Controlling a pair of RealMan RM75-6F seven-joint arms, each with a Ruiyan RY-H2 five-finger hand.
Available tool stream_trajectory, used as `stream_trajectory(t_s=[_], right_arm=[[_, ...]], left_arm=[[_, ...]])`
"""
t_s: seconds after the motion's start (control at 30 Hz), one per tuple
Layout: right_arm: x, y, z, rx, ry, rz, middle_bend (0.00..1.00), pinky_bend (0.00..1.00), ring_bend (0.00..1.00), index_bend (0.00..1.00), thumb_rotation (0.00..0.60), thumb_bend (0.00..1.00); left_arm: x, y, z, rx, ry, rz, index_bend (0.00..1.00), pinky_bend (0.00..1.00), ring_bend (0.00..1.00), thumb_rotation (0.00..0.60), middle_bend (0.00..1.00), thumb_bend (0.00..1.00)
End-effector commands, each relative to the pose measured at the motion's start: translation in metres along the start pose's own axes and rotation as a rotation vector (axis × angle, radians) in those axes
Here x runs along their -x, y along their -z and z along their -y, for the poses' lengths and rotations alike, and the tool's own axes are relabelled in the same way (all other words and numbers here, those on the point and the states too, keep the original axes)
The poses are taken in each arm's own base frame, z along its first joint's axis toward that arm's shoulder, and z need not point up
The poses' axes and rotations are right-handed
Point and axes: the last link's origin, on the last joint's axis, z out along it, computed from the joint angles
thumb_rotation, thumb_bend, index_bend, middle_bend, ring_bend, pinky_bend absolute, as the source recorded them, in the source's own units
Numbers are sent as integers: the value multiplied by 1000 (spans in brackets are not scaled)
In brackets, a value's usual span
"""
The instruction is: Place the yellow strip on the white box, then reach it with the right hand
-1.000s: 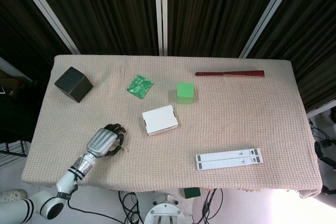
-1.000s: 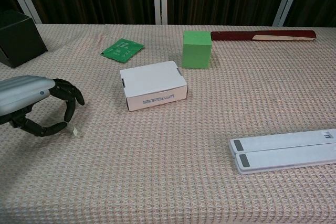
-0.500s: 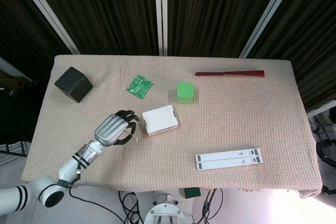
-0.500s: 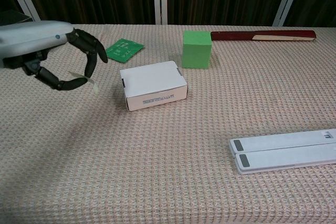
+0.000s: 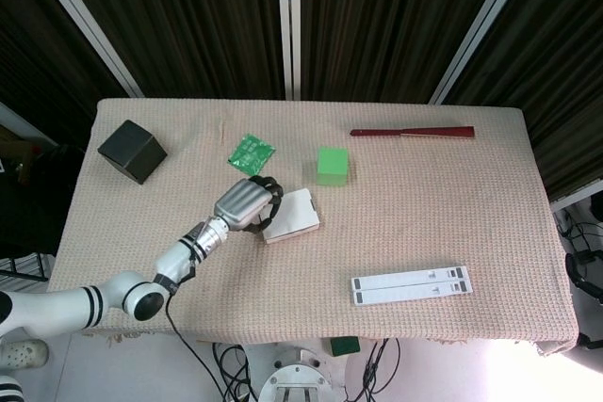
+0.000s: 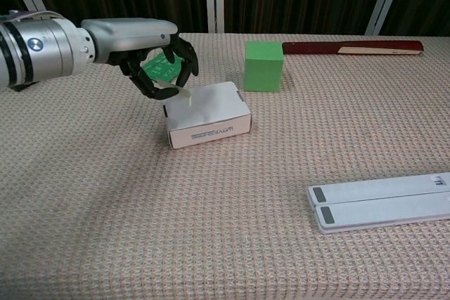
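Placement step: our left hand (image 6: pixel 151 57) pinches the yellow strip (image 6: pixel 176 93) just above the near-left edge of the white box (image 6: pixel 207 114); next, we judge, lower and release it.

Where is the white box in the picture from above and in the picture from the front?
Head view: the white box sits left of middle, partly under the left hand.
Chest view: the white box is left of middle, the hand over its left end.
Shared landmark: the green cube just behind it.
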Motion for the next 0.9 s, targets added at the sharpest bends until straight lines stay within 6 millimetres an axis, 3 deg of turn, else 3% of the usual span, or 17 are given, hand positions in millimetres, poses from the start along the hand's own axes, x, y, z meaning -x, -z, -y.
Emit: stream_trajectory(t_s=[0.03,0.5,0.9], right_arm=[[0,0,-1,6,-1,-3,0,0,0,0,572,344],[-3,-1,-4,16,-12,-38,0,0,0,0,573,344],[-2,-2,-5,23,-11,-40,0,0,0,0,573,344]], left_arm=[[4,-13,-4,-2,1,16,612,233,172,600,284,382],[16,-32,3,-40,-5,52,603,232,172,600,284,382],[16,-34,1,-27,3,37,513,232,171,600,282,381]])
